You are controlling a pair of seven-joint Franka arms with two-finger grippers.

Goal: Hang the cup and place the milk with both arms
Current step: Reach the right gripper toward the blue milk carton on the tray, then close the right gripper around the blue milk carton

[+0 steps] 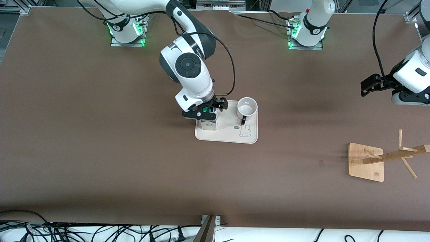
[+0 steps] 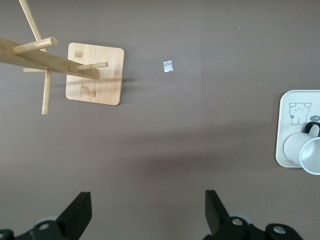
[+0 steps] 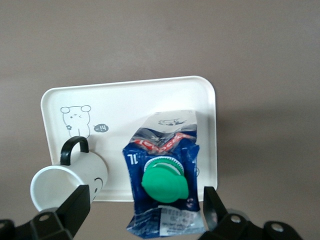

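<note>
The milk (image 1: 208,125) stands on the cream tray (image 1: 231,136), at the tray's end toward the right arm. My right gripper (image 1: 208,112) is open just over it. In the right wrist view the carton's green cap (image 3: 162,180) sits between the spread fingers of the right gripper (image 3: 145,202), which do not touch it. The cup (image 1: 247,108) stands upright on the same tray beside the milk, its black handle toward the front camera; it also shows in the right wrist view (image 3: 70,182). My left gripper (image 1: 368,85) is open and empty above bare table at the left arm's end, also seen in the left wrist view (image 2: 147,205).
A wooden cup rack (image 1: 366,161) with pegs stands on a square base toward the left arm's end, nearer the front camera; it also shows in the left wrist view (image 2: 95,72). A small scrap (image 1: 321,163) lies on the brown table beside it.
</note>
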